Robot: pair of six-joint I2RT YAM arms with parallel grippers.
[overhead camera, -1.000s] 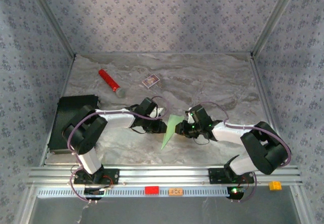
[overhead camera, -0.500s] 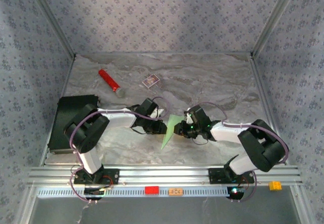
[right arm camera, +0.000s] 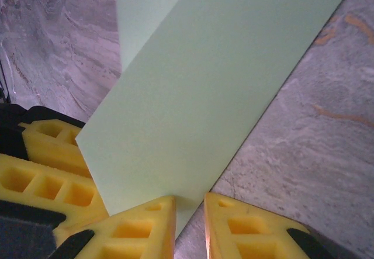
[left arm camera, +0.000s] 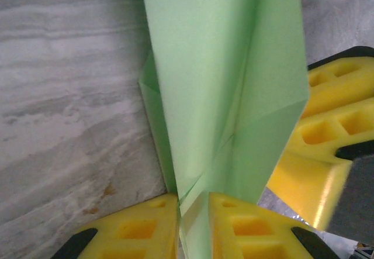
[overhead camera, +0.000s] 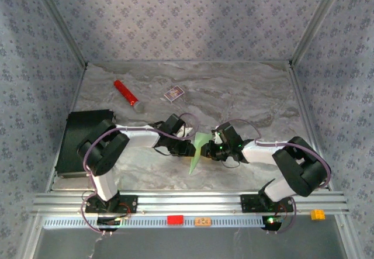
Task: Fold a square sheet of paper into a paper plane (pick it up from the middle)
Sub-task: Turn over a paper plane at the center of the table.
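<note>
Left end effector [overhead camera: 190,148] pinches the paper plane [overhead camera: 197,152]. In its wrist view the yellow fingers [left arm camera: 146,224] are drawn close together and the pale green folds [left arm camera: 222,83] run straight down into the narrow gap of this end effector [left arm camera: 193,197]. Ahead of those fingers the paper rises as a long creased strip, with a smaller flap peeking out on its left edge. Just to the right of the strip, behind its lower corner, sit the other arm's yellow fingers [left arm camera: 327,124].

From the opposite side the right end effector [overhead camera: 211,149] grips the same plane. Its fingers [right arm camera: 140,230] are likewise nearly together, and the lower edge of the paper [right arm camera: 210,83] dips into the gap of that end effector [right arm camera: 190,203]. A smooth green face slants up and away from it.

Seen from above, the plane sits between the two end effectors, its sharp tip pointing toward the arm bases over the marbled counter [overhead camera: 251,95].

Well beyond the left end effector lie a red cylinder [overhead camera: 125,93] and a small card box [overhead camera: 173,94], apart from each other. A black box [overhead camera: 82,142] rests far out to that end effector's left.
</note>
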